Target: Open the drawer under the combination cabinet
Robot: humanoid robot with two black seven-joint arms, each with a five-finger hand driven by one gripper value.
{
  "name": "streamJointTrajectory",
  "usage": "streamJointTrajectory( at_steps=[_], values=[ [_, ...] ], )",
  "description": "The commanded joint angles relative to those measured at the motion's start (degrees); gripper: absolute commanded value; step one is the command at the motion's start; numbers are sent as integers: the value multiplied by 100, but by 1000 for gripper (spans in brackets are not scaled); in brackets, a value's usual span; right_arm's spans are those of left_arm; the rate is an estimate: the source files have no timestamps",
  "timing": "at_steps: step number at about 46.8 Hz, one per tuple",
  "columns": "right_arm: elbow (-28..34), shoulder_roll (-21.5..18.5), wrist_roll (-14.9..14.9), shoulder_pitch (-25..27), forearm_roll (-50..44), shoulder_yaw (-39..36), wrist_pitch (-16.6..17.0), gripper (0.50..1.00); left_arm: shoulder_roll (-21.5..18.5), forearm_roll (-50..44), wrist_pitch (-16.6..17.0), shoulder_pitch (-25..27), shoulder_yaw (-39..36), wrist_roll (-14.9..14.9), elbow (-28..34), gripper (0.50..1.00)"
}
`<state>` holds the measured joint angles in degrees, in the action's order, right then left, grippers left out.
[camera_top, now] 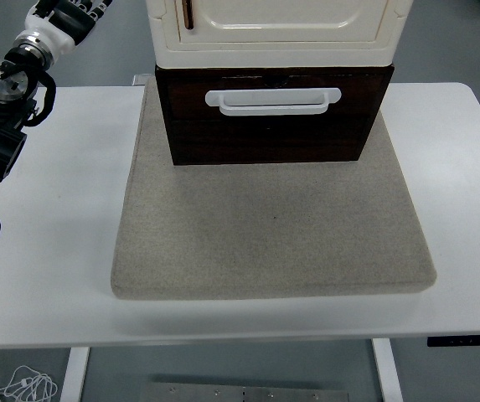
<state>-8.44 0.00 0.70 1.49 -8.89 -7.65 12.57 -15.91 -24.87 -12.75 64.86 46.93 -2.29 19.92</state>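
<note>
You are looking down on a white table (55, 251) that fills most of the frame, with grey floor showing past its far edge and below its near edge. A square beige mat (273, 226) lies on the middle of the table, reaching from the near centre up to the cabinet.

The cabinet (277, 33) stands on the far part of the mat, at the top centre of the frame. Its upper part is cream-coloured, with a door panel and a small brown handle (188, 12) at the panel's left side; the top of it is cut off by the frame edge. Beneath it sits the dark brown drawer (273, 126), its front facing you. A white bar handle (273, 100) runs across the upper middle of the drawer front. The front sits slightly back from the cream body above it, so the drawer reads as closed.

Your left arm (5, 92) comes in at the upper left, black with a silver joint, and rises toward the top edge. The left hand (70, 15) is at the very top left of the frame, well apart from the cabinet and touching nothing. It is partly cut off, but its fingers are spread.

A black control panel (466, 340) sits on the table's front edge at lower right. White cables (22, 387) lie on the floor at lower left.
</note>
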Motion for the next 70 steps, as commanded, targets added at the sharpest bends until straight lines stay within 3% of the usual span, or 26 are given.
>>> streamJointTrajectory(
  at_steps=[1, 24, 29, 45, 53, 61, 70],
  values=[
    [0, 0, 1, 0, 1, 0, 0, 926, 0, 0, 0, 0, 0, 0, 3, 1000],
    [0, 0, 1, 0, 1, 0, 0, 926, -211, 0, -228, 79, -9, 0, -23, 1000],
    [0, 0, 1, 0, 1, 0, 0, 926, -246, 26, -308, 175, -17, 123, -23, 1000],
    [0, 0, 1, 0, 1, 0, 0, 926, -790, 860, -439, 992, -17, 185, -14, 1000],
    [0, 0, 1, 0, 1, 0, 0, 926, -870, 1414, -606, 1423, -17, 229, 12, 1000],
    [0, 0, 1, 0, 1, 0, 0, 926, -1458, 1749, -589, 1573, -26, 237, 1048, 1000],
    [0, 0, 1, 0, 1, 0, 0, 926, -1854, 1907, -466, 1836, -35, 325, 2033, 1000]
  ],
)
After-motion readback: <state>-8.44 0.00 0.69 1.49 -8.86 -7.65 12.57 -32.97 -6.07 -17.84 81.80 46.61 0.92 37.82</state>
